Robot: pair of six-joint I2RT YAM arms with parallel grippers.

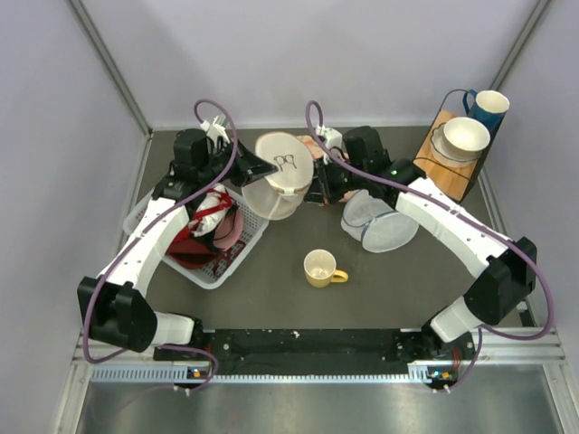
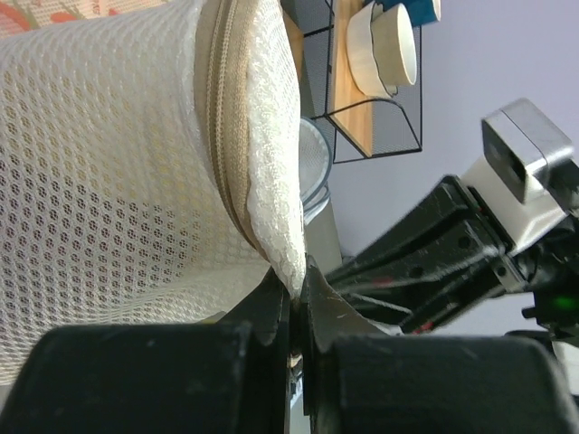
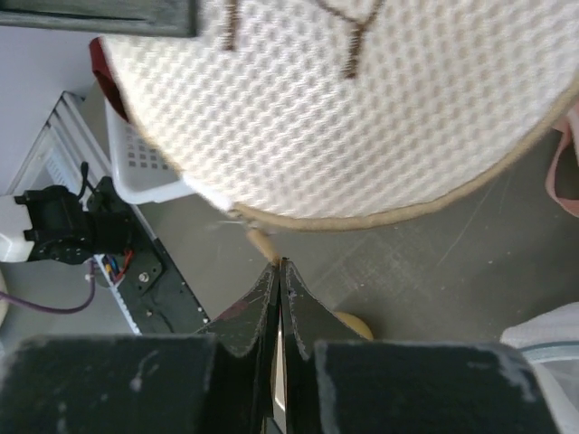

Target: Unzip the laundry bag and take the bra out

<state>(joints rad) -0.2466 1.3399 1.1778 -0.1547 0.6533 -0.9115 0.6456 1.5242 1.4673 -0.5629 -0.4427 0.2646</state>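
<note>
Two grippers meet at the laundry bag (image 1: 282, 172), which is raised over the back of the dark grey table (image 1: 434, 280), with pale lilac walls (image 1: 317, 54) around. The left gripper (image 2: 297, 291) is clamped on the bag's rim. The right gripper (image 3: 279, 268) is fully closed, its tips at the zip pull (image 3: 261, 242). A white basket (image 1: 231, 264) sits to the left and a yellow mug (image 1: 321, 268) in front.
</note>
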